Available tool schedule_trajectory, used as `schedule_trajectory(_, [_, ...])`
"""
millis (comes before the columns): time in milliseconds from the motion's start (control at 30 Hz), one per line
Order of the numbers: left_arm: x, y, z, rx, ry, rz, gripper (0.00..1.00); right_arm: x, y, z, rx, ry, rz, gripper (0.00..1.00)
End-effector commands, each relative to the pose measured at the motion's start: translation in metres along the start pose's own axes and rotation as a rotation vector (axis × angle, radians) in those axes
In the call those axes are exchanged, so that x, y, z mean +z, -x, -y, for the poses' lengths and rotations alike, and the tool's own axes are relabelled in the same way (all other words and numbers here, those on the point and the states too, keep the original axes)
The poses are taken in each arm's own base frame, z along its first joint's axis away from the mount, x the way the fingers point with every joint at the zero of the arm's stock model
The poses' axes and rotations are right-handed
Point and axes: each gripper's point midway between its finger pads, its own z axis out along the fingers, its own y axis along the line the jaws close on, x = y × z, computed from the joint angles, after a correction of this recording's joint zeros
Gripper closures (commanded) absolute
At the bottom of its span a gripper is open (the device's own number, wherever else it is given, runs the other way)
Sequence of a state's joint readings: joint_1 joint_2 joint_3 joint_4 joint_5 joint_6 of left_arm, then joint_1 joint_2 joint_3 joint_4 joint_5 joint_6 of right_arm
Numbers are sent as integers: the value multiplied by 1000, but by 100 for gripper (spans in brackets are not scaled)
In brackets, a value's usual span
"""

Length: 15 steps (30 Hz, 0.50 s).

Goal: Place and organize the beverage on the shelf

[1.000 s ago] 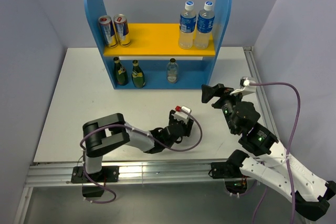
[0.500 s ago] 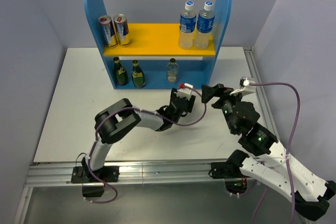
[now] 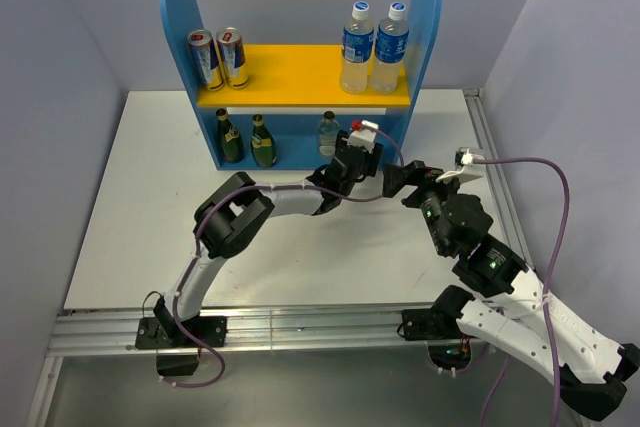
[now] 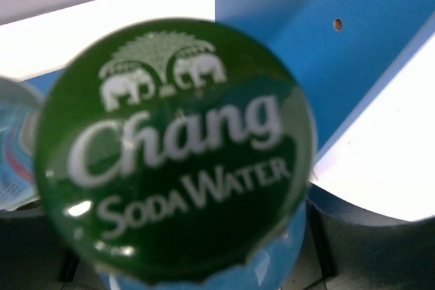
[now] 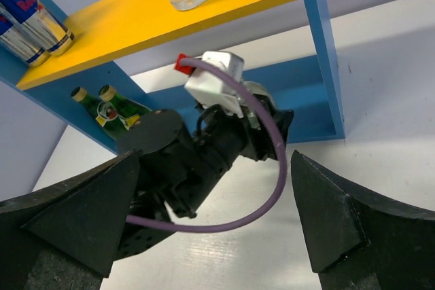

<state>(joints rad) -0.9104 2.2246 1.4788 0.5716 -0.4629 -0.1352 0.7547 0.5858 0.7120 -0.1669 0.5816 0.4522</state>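
Observation:
My left gripper [image 3: 358, 154] is at the right part of the shelf's [image 3: 300, 72] lower level, shut on a short clear bottle. That bottle's green "Chang Soda Water" cap [image 4: 173, 147] fills the left wrist view. The other short clear bottle [image 3: 328, 135] stands just to its left. Two dark green glass bottles [image 3: 246, 139] stand at the lower left. Two clear plastic bottles [image 3: 374, 45] with blue labels stand at the right of the yellow board. My right gripper [image 3: 400, 179] is open and empty just right of the left gripper, with its fingers [image 5: 75, 215] wide apart.
Two red and blue cans [image 3: 220, 57] stand at the left of the yellow board. The left arm's wrist and purple cable [image 5: 224, 140] lie right in front of my right gripper. The shelf's blue right side panel [image 3: 425, 17] is close to both grippers.
My left arm has swung from the front middle of the table up and right to the shelf's lower level. The right arm has not moved.

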Motion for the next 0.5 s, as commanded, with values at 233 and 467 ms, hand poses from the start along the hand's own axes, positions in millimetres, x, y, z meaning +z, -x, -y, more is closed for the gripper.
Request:
schedule_trajectory(233, [52,50,-15,-119,-11,161,91,1,6,-6,31,21,26,1])
schedule_trajectory(467, [69,40,-30,-104,40,165,7,1,7,-6,34,21,29,1])
